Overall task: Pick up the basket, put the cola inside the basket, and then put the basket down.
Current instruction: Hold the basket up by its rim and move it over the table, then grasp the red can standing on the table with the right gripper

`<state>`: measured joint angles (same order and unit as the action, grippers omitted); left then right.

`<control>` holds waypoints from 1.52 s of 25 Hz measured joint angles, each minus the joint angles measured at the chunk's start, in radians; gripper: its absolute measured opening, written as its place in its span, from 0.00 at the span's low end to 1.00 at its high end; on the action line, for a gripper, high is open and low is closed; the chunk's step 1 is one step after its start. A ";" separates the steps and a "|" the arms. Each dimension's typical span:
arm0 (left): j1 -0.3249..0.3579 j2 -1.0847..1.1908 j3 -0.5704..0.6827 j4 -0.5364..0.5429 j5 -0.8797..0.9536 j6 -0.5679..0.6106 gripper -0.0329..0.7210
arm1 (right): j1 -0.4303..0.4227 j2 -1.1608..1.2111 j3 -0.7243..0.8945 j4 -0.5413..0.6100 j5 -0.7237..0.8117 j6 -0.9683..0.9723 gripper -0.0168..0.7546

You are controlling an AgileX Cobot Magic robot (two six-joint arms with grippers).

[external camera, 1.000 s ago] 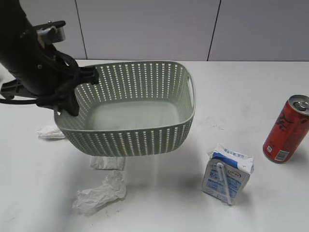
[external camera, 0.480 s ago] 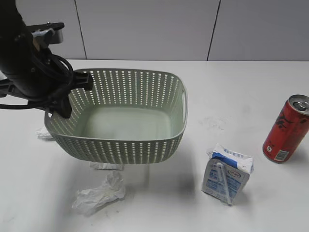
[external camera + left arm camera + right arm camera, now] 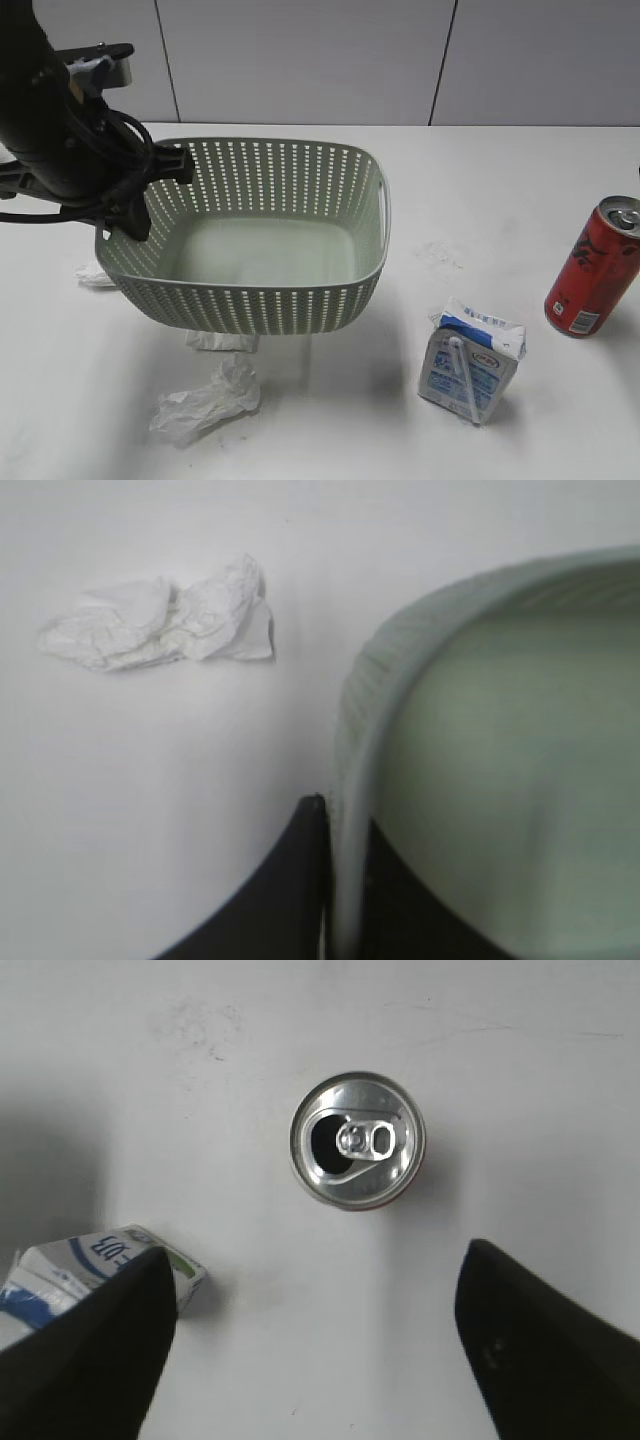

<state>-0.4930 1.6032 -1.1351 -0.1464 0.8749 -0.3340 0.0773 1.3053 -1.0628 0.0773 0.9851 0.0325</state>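
Two grippers are working: my left gripper [image 3: 150, 195] is clamping the pale sage-green perforated plastic basket [image 3: 255, 235] by its rim, holding it above the white table [image 3: 480, 180]. My right gripper [image 3: 310, 1350] is hovering with jaws apart over the slim red cola can [image 3: 357, 1140], standing upright beside a blue-and-white drink carton [image 3: 470, 360].

The white worktop [image 3: 480, 180] is occupied by the cola [image 3: 592, 266] at the right edge, a carton [image 3: 470, 360] nearby, and crumpled tissues [image 3: 205, 398] toward the front-left.

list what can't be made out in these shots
- Left gripper: left wrist view, blurred basket rim covers its tips.
- Right arm: outside the exterior view; only finger edges in right wrist view.
- Cola label: exterior view, too small to read.
- Carton: right wrist view, cut by a finger.
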 joint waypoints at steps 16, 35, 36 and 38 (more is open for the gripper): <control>0.000 0.001 0.000 0.011 -0.001 0.000 0.05 | 0.000 0.259 -0.023 -0.021 -0.147 -0.001 0.87; 0.000 0.004 0.000 0.011 -0.012 0.000 0.05 | 0.002 0.327 -0.144 -0.002 0.053 -0.027 0.68; 0.000 0.011 0.000 0.012 -0.012 0.000 0.05 | 0.008 0.327 -0.183 0.001 0.082 -0.033 0.68; 0.000 0.028 0.000 0.011 -0.013 0.000 0.05 | 0.030 0.326 -0.263 0.003 0.136 -0.047 0.68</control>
<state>-0.4930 1.6312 -1.1351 -0.1356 0.8622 -0.3340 0.1078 1.6312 -1.3253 0.0800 1.1209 -0.0144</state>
